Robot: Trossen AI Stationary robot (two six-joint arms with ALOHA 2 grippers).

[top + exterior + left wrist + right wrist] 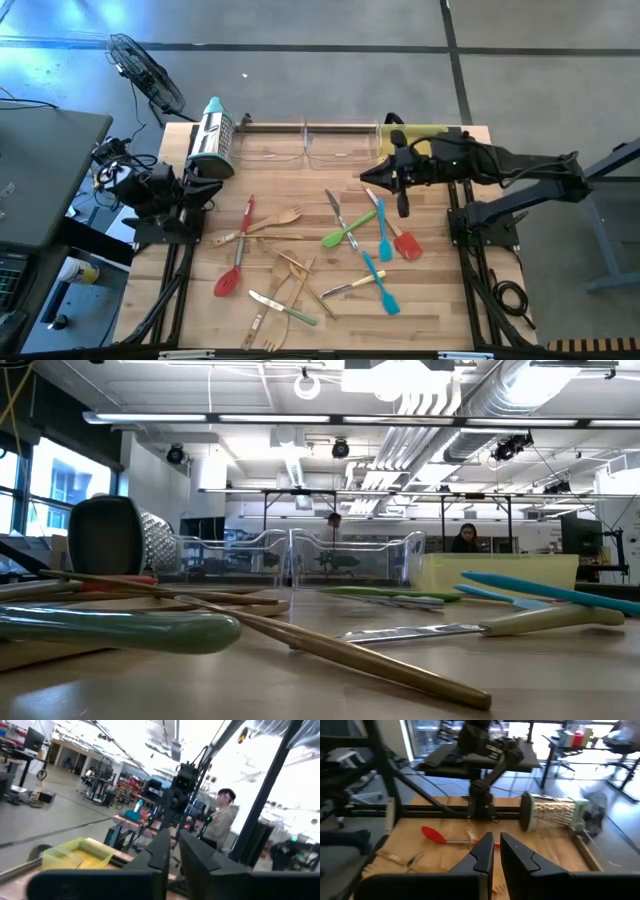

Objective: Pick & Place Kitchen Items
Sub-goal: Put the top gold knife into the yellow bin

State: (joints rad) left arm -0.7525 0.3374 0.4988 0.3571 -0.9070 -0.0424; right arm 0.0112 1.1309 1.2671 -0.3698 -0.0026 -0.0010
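Crowding the wooden tabletop (440, 300), the utensils (300, 250) lay scattered from middle to near edge. The right claw (385, 178) hung above the far right, pressed together, empty. The left claw (172, 850), nearly closed, sat by the left edge beside the grater (212, 140).

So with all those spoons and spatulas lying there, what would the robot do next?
Probably lower the right claw and open it over the red spatula just beneath. Its fingers look closed and empty, it hangs above the scattered utensils, and the yellow tray is close behind it. The left claw waits near the grater.
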